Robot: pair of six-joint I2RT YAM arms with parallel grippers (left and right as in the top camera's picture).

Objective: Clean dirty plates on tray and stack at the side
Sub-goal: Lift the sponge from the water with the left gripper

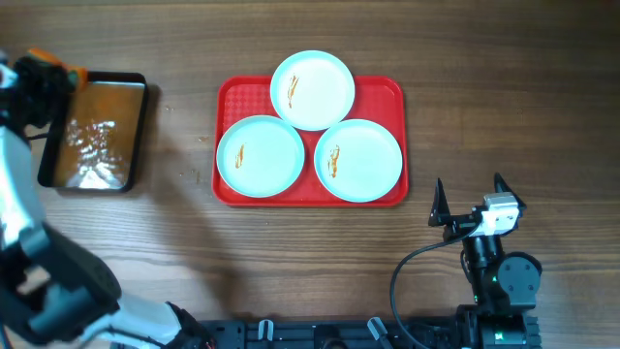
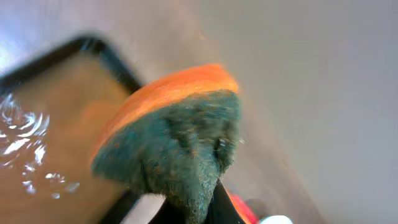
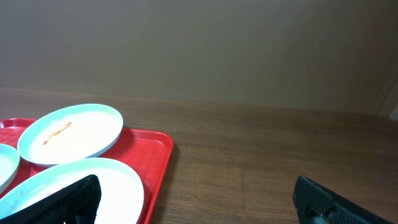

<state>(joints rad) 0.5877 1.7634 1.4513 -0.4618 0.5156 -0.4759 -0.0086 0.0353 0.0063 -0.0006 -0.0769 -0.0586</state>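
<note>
Step in hand looks like wetting the sponge [image 2: 174, 124], w/ no wiping begun. L gripper [image 2: 183, 208] pinches the sponge from below, green scrub side facing the wrist cam, over the far-left corner of the pan [image 1: 107, 77] of brown liquid. All 3 plates [image 1: 260, 157] sit on the tray [image 1: 387, 92] mid-table, each w/ an orange smear; none stacked. R gripper [image 1: 471, 197] hovers just off the tray's near-right corner, fingers spread, holding nothing. Next: lower sponge into the pan, then carry it right to a plate, prob. the near-left one, press scrub side flat on the smear.
</note>
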